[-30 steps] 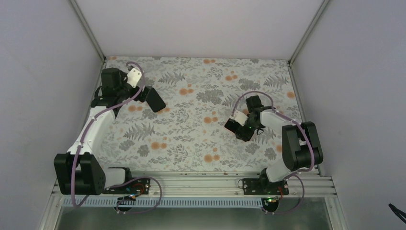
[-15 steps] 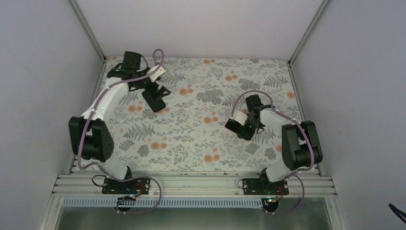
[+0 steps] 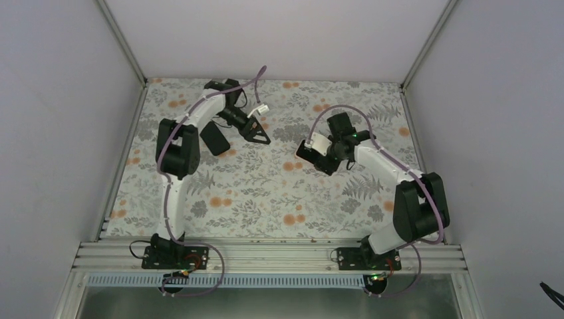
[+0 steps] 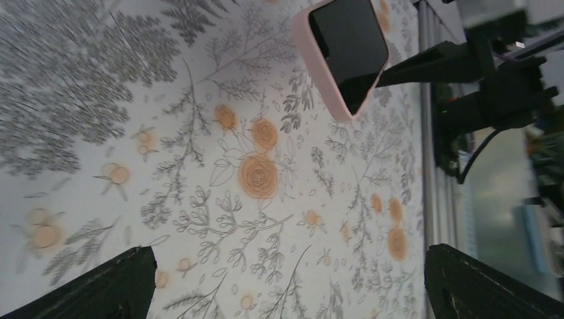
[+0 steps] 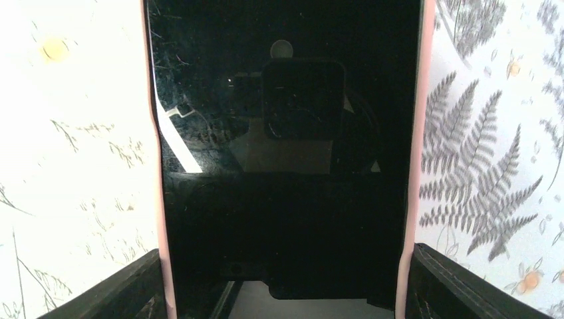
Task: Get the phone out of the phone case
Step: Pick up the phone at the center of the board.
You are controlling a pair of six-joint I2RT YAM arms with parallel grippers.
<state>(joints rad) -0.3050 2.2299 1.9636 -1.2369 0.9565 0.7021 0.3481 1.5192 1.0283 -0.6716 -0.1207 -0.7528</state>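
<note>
The phone (image 5: pixel 282 133), black screen up, sits in its pink case (image 5: pixel 414 133). My right gripper (image 5: pixel 286 286) is shut on the cased phone, one finger on each long pink edge. In the top view the right gripper (image 3: pixel 320 157) holds it over the middle of the table. My left gripper (image 3: pixel 260 137) is open and empty, a little left of the right one, not touching the phone. In the left wrist view the cased phone (image 4: pixel 347 50) shows at the top, far from the spread left fingers (image 4: pixel 100 289).
A flat black object (image 3: pixel 215 139) lies on the flowered table cloth (image 3: pixel 266 193) just left of the left gripper. Grey walls close the back and sides. An aluminium rail (image 3: pixel 266 256) runs along the near edge.
The left arm swung from the far left to the back middle, its gripper passing the flat black object, which stays on the table. The right gripper moved up and left with the cased phone.
</note>
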